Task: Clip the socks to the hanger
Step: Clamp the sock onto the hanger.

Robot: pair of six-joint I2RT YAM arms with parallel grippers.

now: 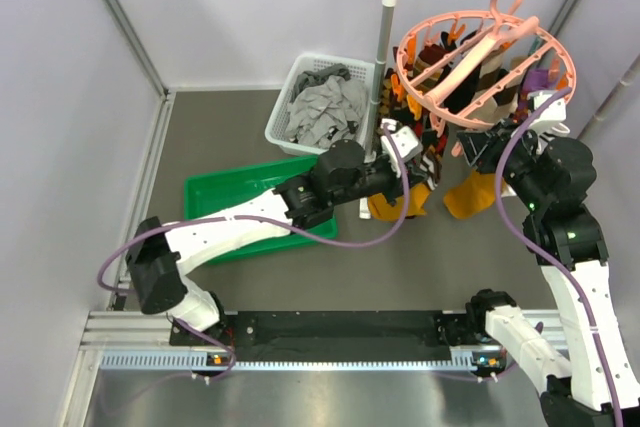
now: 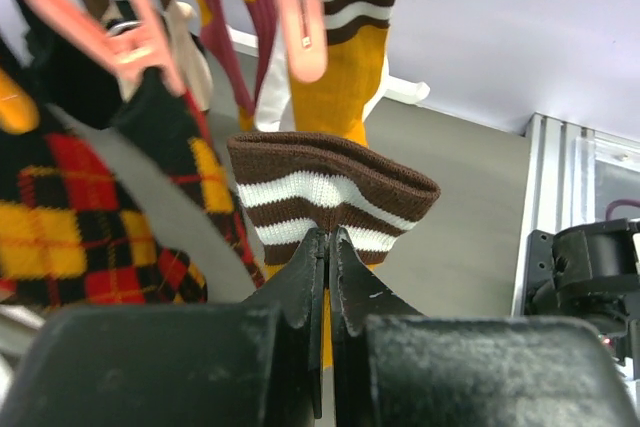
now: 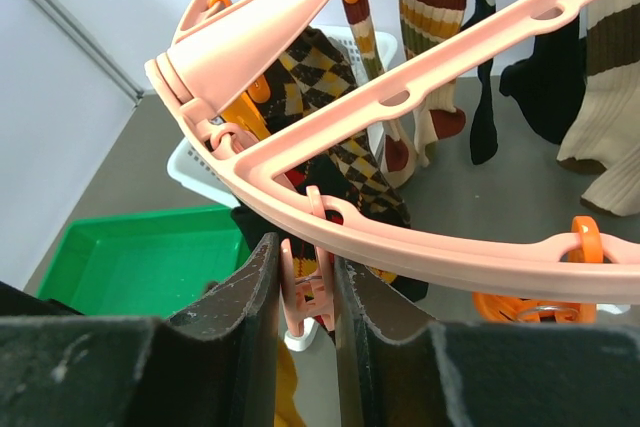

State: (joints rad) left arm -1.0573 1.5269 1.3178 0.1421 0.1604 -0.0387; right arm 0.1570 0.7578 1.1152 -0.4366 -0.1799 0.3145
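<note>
Two grippers work beneath the hanger, a salmon-pink plastic ring with crossbars and a top hook, hung from the white rail stand over the far right corner of the bench. Small pink and orange clips line its rim. Many socks dangle from them, among them red-black-yellow argyle socks and a hanging mustard sock with a brown, white-banded cuff. The left gripper has its fingers pressed together on the upper part of the held sock, whose brown ribbed cuff carries two white bands and stands upright above the fingertips. The right gripper sits just under the ring, its fingers closed against both sides of a pink rim clip. The bench top is matte grey. On it a green tray lies left of the middle, and a white basket of grey garments stands toward the far edge beside the stand's post. Pale walls enclose the far and left sides, and an aluminium rail runs along the near edge.
</note>
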